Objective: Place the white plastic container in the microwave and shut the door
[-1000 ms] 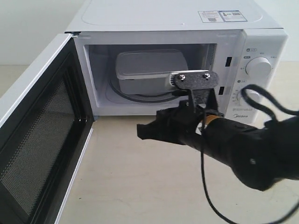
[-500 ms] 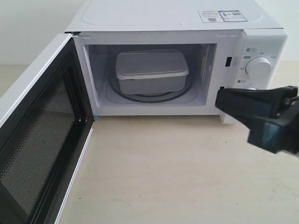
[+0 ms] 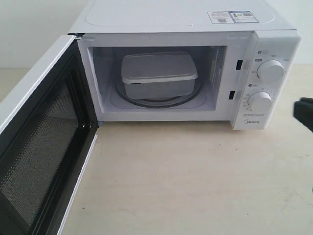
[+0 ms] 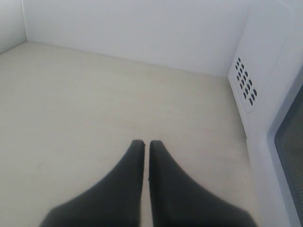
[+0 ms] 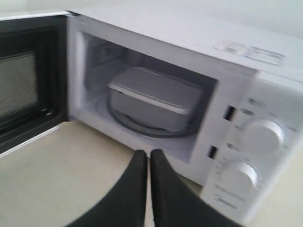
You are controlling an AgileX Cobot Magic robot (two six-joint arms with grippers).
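Observation:
The white plastic container (image 3: 157,73) (image 5: 154,97) rests on the glass turntable inside the white microwave (image 3: 264,54) (image 5: 265,90), lid on, with nothing touching it. The door (image 3: 41,147) (image 5: 28,85) hangs wide open on the left, its dark mesh window facing inward. My right gripper (image 5: 148,152) is shut and empty, hovering over the table off to the right of the microwave; in the exterior view only a dark piece of that arm (image 3: 304,113) shows at the right edge. My left gripper (image 4: 144,143) is shut and empty above bare table beside the microwave's vented side wall (image 4: 246,85).
A beige tabletop (image 3: 176,181) stretches in front of the microwave. Two round knobs (image 3: 270,71) sit on the control panel at the right. A pale wall (image 4: 132,33) closes off the table behind the left gripper.
The right arm has drawn back out of the microwave opening and off to the right, leaving the container on the turntable. The door has not moved.

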